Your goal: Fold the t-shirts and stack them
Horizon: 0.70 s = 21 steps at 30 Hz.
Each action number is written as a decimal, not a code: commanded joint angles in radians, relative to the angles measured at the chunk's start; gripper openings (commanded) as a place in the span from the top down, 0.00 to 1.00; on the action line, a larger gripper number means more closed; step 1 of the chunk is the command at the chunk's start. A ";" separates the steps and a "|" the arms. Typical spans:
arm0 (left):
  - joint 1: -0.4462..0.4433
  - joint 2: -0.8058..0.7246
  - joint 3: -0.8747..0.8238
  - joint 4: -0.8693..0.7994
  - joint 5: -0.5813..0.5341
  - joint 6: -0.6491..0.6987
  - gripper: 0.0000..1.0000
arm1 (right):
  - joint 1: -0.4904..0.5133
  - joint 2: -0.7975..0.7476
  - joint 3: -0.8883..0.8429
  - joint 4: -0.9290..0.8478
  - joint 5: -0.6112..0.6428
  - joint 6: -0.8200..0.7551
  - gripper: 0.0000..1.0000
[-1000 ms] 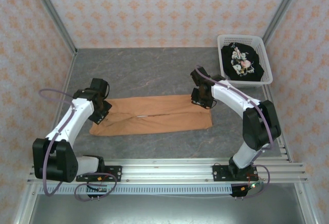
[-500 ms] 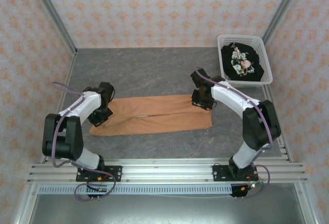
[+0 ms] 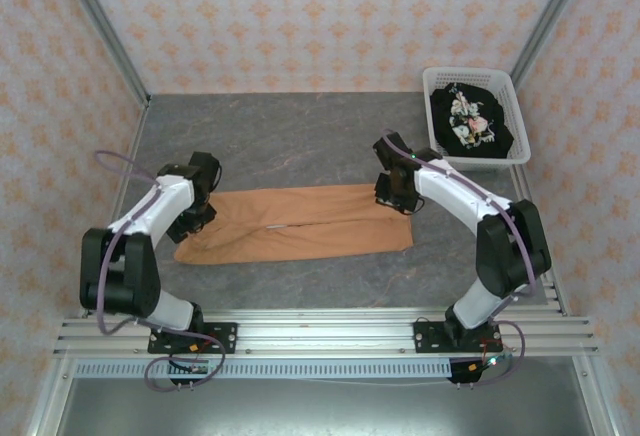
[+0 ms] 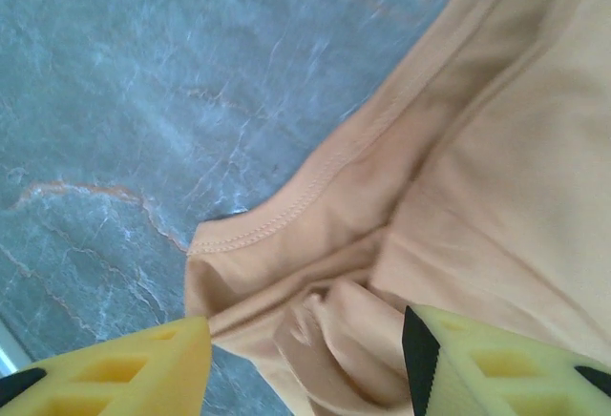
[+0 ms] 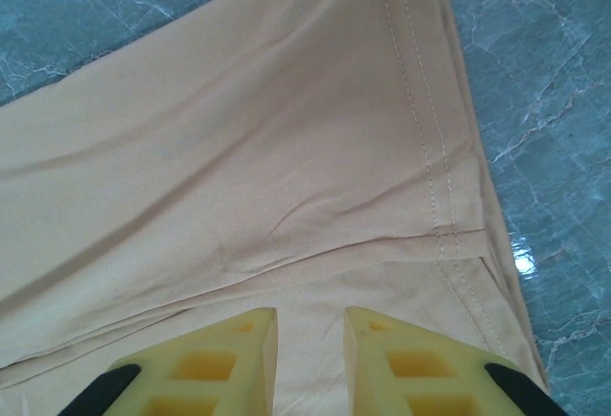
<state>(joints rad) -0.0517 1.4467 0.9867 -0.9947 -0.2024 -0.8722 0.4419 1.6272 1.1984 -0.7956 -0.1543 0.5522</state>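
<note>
Grey marbled stone table (image 3: 300, 136), pale veins, matte; walls papered peach with a repeating motif (image 3: 300, 16); aluminium rails along the near edge.

Orange-tan t-shirt (image 3: 300, 224) lies mid-table, folded into a long flat band, soft knit, double-stitched hem at its right end. Its left end is bunched into loose folds. No print is visible on it.

Left gripper (image 4: 305, 359) sits low over the bunched end. Its yellow lattice fingers are spread wide, with crumpled cloth between them, and the bases are cut off by the frame.

Right gripper (image 5: 310, 349) is over the hem end. Its fingers are nearly together, leaving a narrow slot with cloth showing in it. Cannot tell whether it pinches the fabric.

Black t-shirt (image 3: 472, 121), floral print up, is heaped in the white lattice basket (image 3: 436, 81) at the far right corner.
</note>
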 commanded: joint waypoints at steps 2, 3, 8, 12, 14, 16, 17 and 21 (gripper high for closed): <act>-0.062 -0.095 0.007 -0.043 0.105 -0.083 0.49 | -0.045 -0.003 -0.016 0.026 0.000 -0.062 0.76; -0.071 -0.101 -0.011 -0.014 0.158 -0.104 0.52 | -0.049 0.012 -0.009 0.033 -0.001 -0.074 0.76; -0.098 -0.033 -0.096 0.130 0.334 -0.230 0.63 | -0.056 0.129 0.060 0.027 0.003 -0.160 0.80; -0.093 0.044 -0.098 0.185 0.309 -0.240 0.66 | -0.058 0.219 0.113 0.005 0.056 -0.197 0.80; -0.080 0.119 -0.082 0.187 0.294 -0.212 0.68 | -0.060 0.273 0.137 -0.016 0.095 -0.205 0.82; -0.063 0.183 -0.068 0.195 0.280 -0.185 0.69 | -0.064 0.309 0.151 -0.041 0.123 -0.199 0.82; -0.051 0.215 -0.058 0.203 0.276 -0.173 0.71 | -0.069 0.321 0.153 -0.059 0.135 -0.192 0.82; -0.016 0.355 0.069 0.211 0.264 -0.108 0.74 | -0.080 0.287 0.086 -0.088 0.152 -0.142 0.82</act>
<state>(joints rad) -0.0940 1.7046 0.9974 -0.8280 0.1013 -1.0348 0.3748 1.9392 1.3170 -0.8074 -0.0700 0.3855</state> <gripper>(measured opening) 0.268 0.177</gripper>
